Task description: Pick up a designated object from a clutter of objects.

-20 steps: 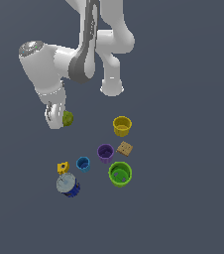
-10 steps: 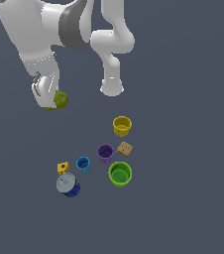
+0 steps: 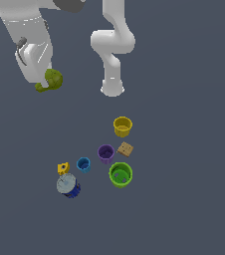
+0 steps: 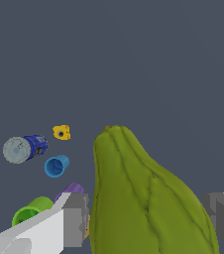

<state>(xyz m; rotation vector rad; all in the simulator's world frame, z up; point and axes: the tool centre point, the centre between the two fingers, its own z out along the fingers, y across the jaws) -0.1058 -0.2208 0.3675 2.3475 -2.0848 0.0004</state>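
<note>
- The small olive-green pear-shaped lump (image 3: 50, 80) is up in the air, high above the dark grey tabletop (image 3: 184, 199), at the exterior view's left.
- The white robot pincer (image 4: 148, 223) is closed on this pear. In the wrist view one grey finger (image 4: 75, 220) sits on each side of it, tight against its fat part.
- In the wrist view the pear's long line runs straight out from the pincer. The fat round end is between the fingers and the thin end with a tiny stem points away from the pincer.
- In the exterior view only part of the pear peeks out under the white arm (image 3: 32, 45), so its tilt is hard to tell there.
- The other small things sit on the tabletop, well apart from the pear.
- A yellow cup (image 3: 122, 126) stands farthest back in the group.
- A purple cup (image 3: 106, 153) is just beside a flat tan square (image 3: 125, 148).
- A bright green cup (image 3: 120, 175) stands near the purple cup, closer to the front.
- A little blue cup (image 3: 83, 164) is at the exterior view's left of the purple one.
- A small yellow block (image 3: 63, 168) is just beside a blue can with a silver lid (image 3: 67, 185).
</note>
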